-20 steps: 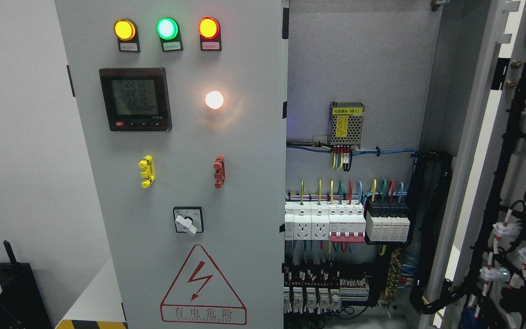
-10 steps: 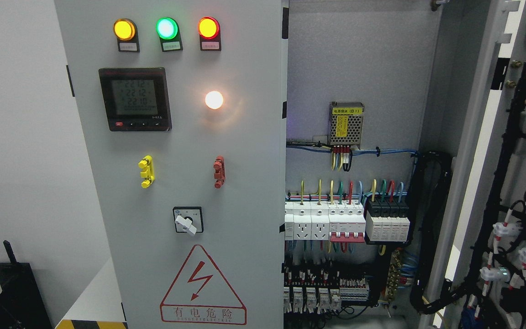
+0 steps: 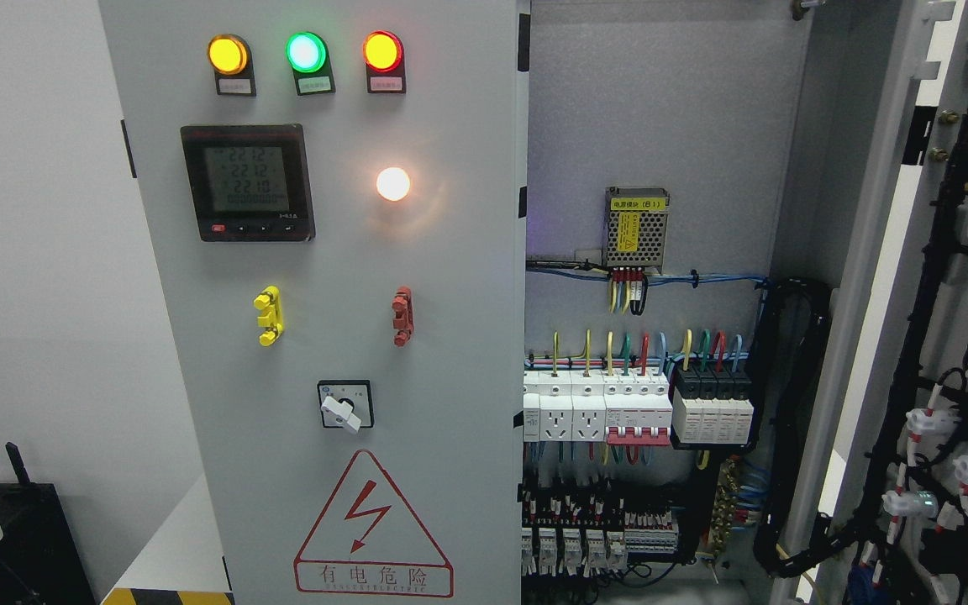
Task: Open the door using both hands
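Grey left door (image 3: 324, 336) stays closed at nine o'clock; right door (image 3: 946, 336) swung wide, exposing breakers (image 3: 635, 412). Neither hand visible, so grip unknowable.

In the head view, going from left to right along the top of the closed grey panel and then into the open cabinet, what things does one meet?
Yellow lamp → green lamp → red lamp → metal power box with a yellow label → open door with black wiring. No robot hand is in view.
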